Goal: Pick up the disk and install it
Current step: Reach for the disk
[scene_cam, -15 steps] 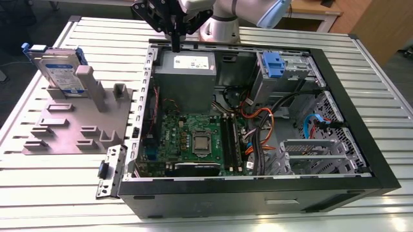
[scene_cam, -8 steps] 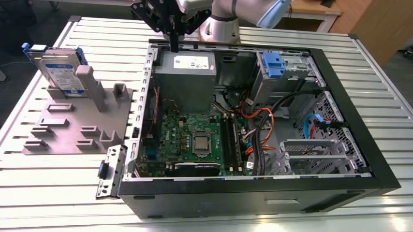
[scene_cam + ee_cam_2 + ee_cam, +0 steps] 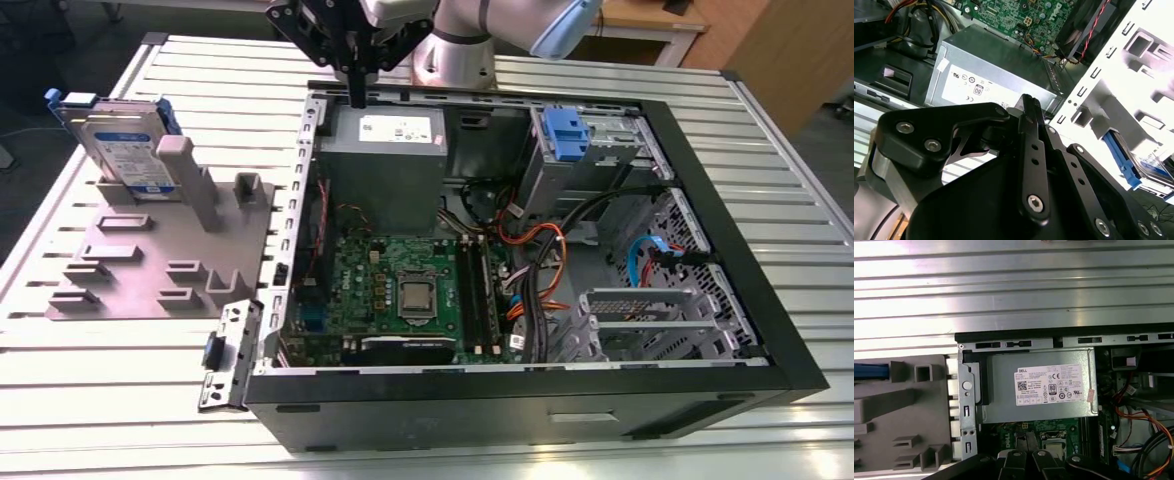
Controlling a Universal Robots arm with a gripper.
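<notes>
Hovering at the rim of the open computer case point(image 3: 534, 395), the gripper point(image 3: 358, 96) is clenched on nothing, its fingertips pressed together just above the grey power supply point(image 3: 384, 165). We find the disk point(image 3: 123, 135) standing upright in a slot of the grey fixture point(image 3: 147, 265) on the slatted table point(image 3: 134, 400), at the exterior view's left, outside the case and well apart from the gripper
</notes>
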